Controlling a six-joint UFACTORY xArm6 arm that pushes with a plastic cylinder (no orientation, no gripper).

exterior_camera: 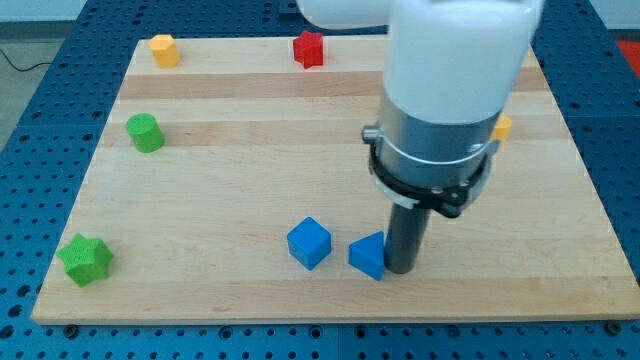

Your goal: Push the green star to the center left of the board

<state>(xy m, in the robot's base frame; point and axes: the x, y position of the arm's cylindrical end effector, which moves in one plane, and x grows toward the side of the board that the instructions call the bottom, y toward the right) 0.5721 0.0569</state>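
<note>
The green star (85, 259) lies near the board's bottom left corner. My tip (402, 268) is down near the view's bottom centre, touching the right side of a blue triangular block (368, 256). A blue cube (309, 243) sits just left of that block. My tip is far to the right of the green star. The white and grey arm body (440, 90) covers the upper middle right of the board.
A green cylinder (145, 132) stands at the left, above the star. A yellow block (164, 49) and a red block (309, 49) sit along the top edge. Another yellow block (502, 128) peeks out right of the arm. The wooden board (230, 190) rests on a blue perforated table.
</note>
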